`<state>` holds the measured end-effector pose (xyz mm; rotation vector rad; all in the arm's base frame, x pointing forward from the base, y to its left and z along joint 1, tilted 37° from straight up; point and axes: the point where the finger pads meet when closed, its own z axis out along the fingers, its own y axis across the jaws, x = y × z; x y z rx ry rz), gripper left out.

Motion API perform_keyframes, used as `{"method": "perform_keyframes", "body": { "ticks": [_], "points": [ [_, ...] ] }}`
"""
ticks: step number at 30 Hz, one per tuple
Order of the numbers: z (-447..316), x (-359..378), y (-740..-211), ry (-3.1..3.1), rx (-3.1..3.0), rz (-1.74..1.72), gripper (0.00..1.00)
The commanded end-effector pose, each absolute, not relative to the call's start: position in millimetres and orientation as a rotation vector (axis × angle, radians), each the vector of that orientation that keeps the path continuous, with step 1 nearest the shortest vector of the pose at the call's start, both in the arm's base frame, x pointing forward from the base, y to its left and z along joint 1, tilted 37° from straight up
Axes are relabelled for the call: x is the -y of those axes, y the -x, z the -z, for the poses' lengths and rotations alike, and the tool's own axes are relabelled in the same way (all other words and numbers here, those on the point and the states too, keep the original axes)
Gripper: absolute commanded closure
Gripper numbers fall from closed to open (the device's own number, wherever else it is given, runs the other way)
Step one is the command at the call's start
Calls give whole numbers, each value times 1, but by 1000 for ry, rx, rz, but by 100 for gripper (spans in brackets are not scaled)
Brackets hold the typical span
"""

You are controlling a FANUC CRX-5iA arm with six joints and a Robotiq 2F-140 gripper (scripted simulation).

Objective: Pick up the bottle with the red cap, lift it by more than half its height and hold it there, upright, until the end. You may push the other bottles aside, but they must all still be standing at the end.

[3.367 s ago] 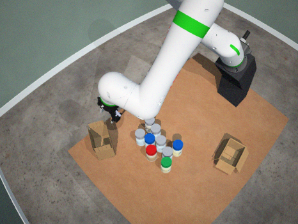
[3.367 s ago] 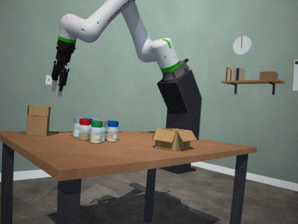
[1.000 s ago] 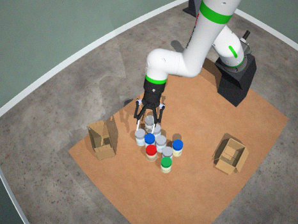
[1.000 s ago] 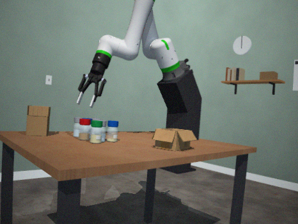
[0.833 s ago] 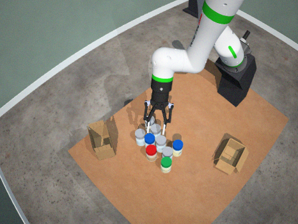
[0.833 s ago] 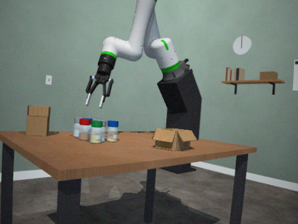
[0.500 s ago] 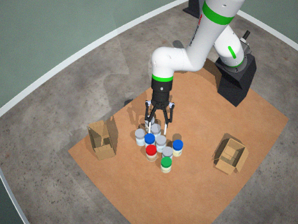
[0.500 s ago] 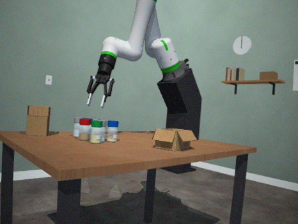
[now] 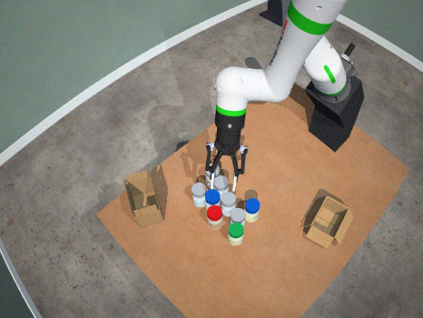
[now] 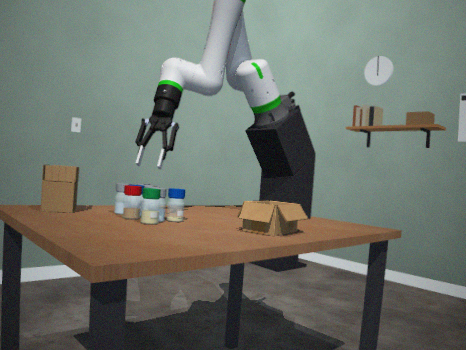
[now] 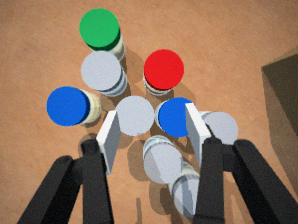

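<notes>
The bottle with the red cap (image 9: 214,216) stands upright on the wooden table at the front left of a tight cluster of bottles; it also shows in the side view (image 10: 132,202) and the wrist view (image 11: 163,70). My gripper (image 9: 222,183) hangs open and empty well above the back of the cluster, clear of every cap, as the side view (image 10: 149,160) shows. In the wrist view my fingers frame grey-capped bottles and a blue-capped one (image 11: 174,116); the red cap lies beyond the fingertips.
Around the red-capped bottle stand a green-capped bottle (image 9: 235,233), two blue-capped bottles (image 9: 212,198) (image 9: 252,209) and several grey-capped ones (image 9: 228,203), all upright. An open cardboard box (image 9: 144,198) stands left of the cluster, another (image 9: 328,222) to the right. The robot base (image 9: 335,109) is at the back right.
</notes>
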<state>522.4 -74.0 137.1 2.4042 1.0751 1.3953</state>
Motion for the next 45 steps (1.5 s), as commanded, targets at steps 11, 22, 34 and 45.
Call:
{"method": "perform_keyframes", "body": {
  "ticks": [11,22,34,45],
  "points": [
    [-138,74,-522,-2403,-1075,-1396,49],
    [-138,74,-522,-2403,-1075,-1396,49],
    [-152,63,-532,-2438,-1059,-1419,49],
    [-174,46,-545,-2489,-1036,-1452,49]
  ]
}}
